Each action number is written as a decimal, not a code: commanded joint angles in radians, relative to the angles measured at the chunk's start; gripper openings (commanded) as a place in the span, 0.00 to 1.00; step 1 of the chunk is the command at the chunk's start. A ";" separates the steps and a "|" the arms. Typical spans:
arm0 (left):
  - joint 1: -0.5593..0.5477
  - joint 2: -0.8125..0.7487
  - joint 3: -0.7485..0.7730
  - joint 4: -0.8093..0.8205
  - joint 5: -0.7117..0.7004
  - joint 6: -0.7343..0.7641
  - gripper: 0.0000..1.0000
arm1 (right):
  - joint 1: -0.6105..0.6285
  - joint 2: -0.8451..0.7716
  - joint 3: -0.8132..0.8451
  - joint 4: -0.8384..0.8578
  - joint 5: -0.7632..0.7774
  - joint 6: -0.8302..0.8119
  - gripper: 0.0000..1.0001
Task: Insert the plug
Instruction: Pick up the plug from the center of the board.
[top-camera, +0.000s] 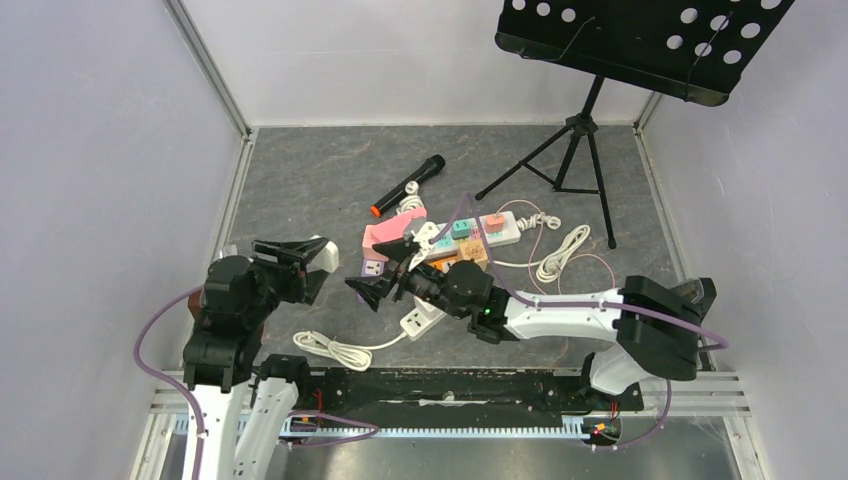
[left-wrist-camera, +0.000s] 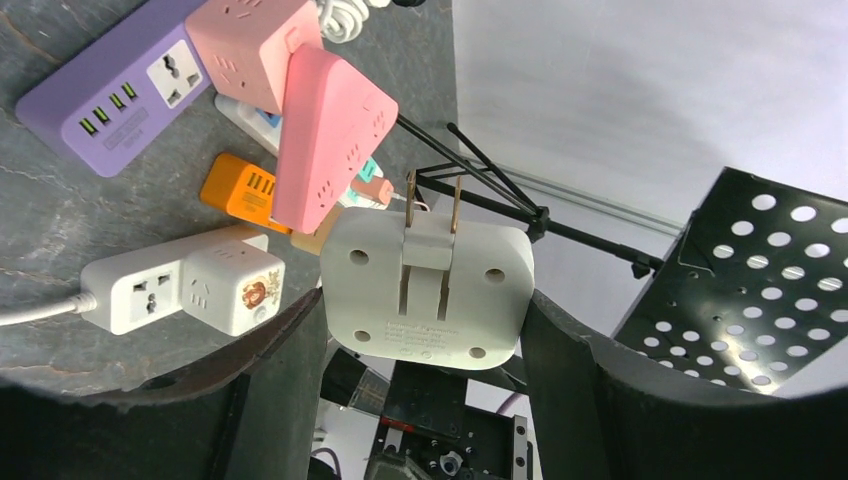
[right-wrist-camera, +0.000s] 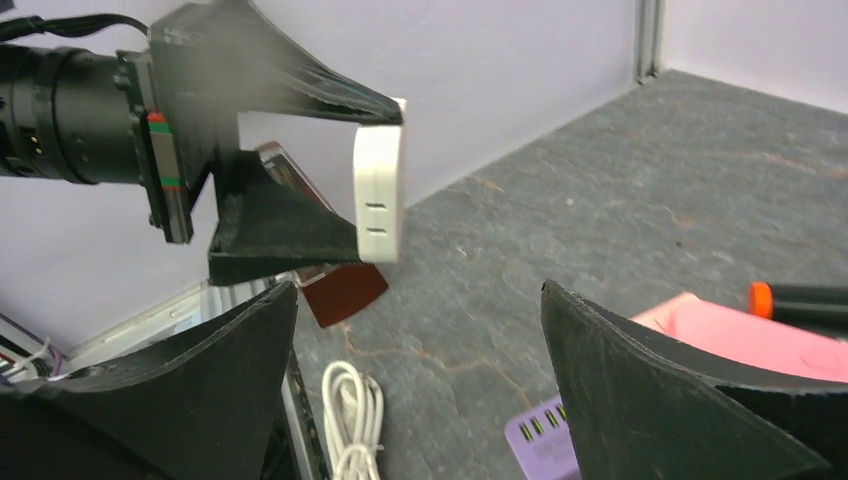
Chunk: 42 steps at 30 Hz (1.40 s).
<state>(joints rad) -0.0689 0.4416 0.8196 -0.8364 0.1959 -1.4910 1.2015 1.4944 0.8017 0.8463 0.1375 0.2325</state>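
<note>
1. The music stand (top-camera: 640, 40) sits on its tripod at the back right, well apart from the work. I judge it is only something for you to steer clear of.
2. The power strips (top-camera: 440, 250) lie heaped mid-surface with their socket faces up, which suits a plug coming from above. The purple strip (left-wrist-camera: 110, 95) lies flat at the edge of the heap and looks to me the easiest target.
3. Your right tool (top-camera: 388, 272) reaches in from the right. Its jaws are spread wide with nothing between them, and it faces the left tool. I take it as ready to receive the plug or to steady a strip.
4. Your left tool (left-wrist-camera: 425, 330) is clamped on the narrow ends of the white plug (left-wrist-camera: 428, 290). It holds the plug in the air just left of the heap, and the two prongs (left-wrist-camera: 432, 200) are unfolded and free of the fingers.
5. The room is a pale-walled booth (top-camera: 100, 150) framed with metal rails.
6. The surface (top-camera: 300, 190) is dark, stone-patterned and matt. A white cable (top-camera: 335, 350) lies coiled near your arm bases.
</note>
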 joint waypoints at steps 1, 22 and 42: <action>0.000 -0.019 0.054 -0.010 0.039 -0.061 0.46 | 0.034 0.071 0.098 0.151 0.044 -0.064 0.93; -0.001 -0.085 0.091 -0.103 0.059 -0.049 0.45 | 0.075 0.340 0.329 0.255 0.113 -0.031 0.68; -0.001 0.036 0.254 -0.077 0.056 0.149 0.80 | 0.002 0.099 0.247 -0.094 0.114 0.046 0.00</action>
<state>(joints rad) -0.0696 0.4366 1.0164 -0.9680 0.2379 -1.4506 1.2530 1.7439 1.1011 0.8673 0.2272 0.2466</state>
